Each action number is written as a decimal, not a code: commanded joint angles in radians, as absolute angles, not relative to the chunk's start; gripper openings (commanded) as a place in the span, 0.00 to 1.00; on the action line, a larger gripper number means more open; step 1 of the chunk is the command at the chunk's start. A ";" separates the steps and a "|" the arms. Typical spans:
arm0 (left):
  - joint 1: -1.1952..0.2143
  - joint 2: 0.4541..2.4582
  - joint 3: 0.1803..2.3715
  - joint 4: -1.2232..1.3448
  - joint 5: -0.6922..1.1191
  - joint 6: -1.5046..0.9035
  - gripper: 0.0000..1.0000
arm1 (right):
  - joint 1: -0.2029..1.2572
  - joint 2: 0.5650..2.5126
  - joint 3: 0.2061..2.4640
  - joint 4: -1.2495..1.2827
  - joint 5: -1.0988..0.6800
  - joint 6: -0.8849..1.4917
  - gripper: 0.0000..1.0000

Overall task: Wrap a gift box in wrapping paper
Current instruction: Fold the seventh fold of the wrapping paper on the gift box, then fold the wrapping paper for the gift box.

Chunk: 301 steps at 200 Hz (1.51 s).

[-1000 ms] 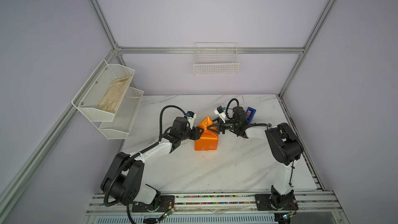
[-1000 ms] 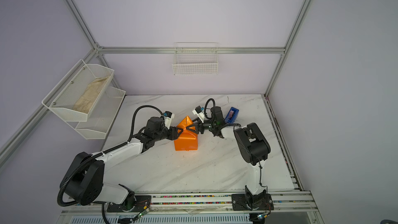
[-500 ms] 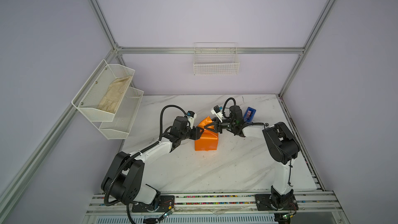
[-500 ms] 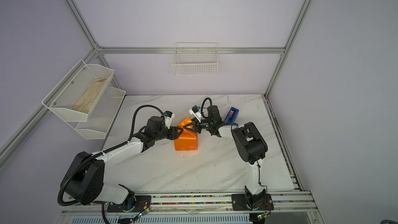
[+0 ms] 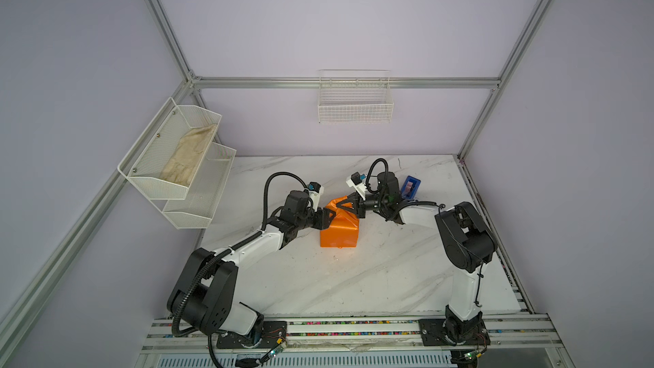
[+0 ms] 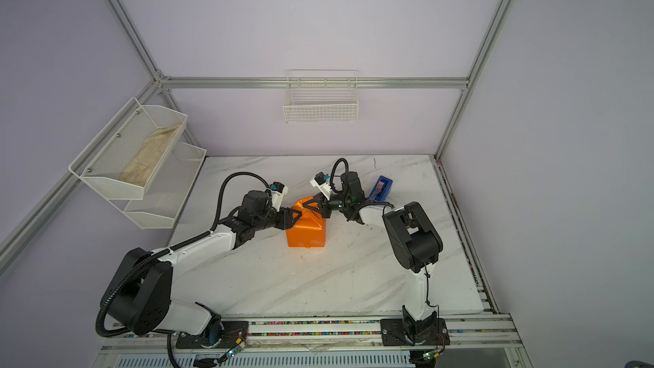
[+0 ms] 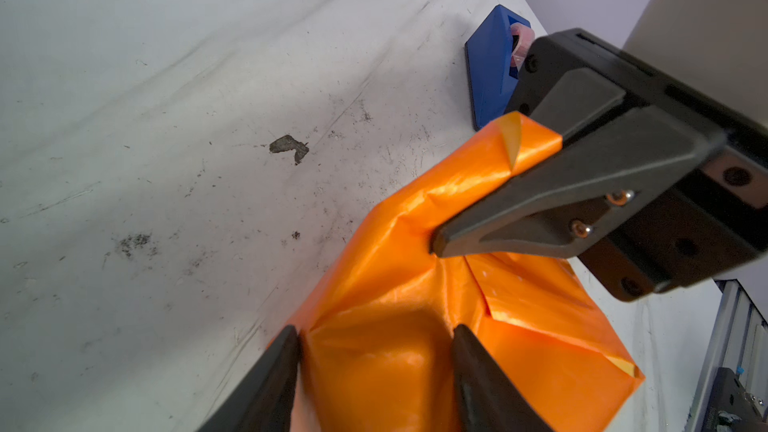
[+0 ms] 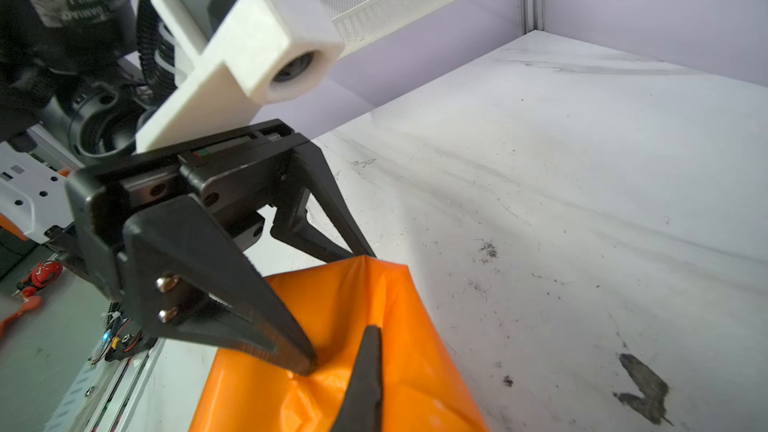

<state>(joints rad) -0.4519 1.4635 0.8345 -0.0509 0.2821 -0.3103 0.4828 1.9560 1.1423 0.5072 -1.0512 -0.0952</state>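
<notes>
Wrapping paper [image 5: 339, 233], orange side out, hides the gift box entirely in both top views; the parcel sits near the blue tape dispenser [image 5: 410, 187]. Left wrist view: right gripper [image 7: 440, 243] pinched tight on a loose top flap. Right wrist view: left gripper [image 8: 338, 309], jaws half apart, clamps the parcel's upper end. The sides look wrapped; top folds and taping seem to remain.

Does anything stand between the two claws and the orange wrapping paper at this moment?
Nothing visible does. The right claw is shut on a fold of the wrapping paper, and the left claw grips it from both sides. The blue tape dispenser stands apart, beyond the right arm.
</notes>
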 commanded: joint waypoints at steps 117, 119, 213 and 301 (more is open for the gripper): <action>-0.454 1.340 1.021 -0.601 0.235 -0.497 0.66 | 0.518 1.672 0.862 0.638 -0.532 0.189 0.00; -0.454 1.339 1.021 -0.602 0.235 -0.506 0.66 | 0.518 1.669 0.859 0.638 -0.523 0.194 0.00; -0.453 1.384 0.907 -0.268 0.480 -0.770 0.62 | 0.610 1.547 0.758 0.562 -0.280 0.199 0.00; -0.451 1.466 0.992 -0.299 0.487 -0.730 0.60 | 0.638 1.495 0.772 0.488 -0.235 0.065 0.16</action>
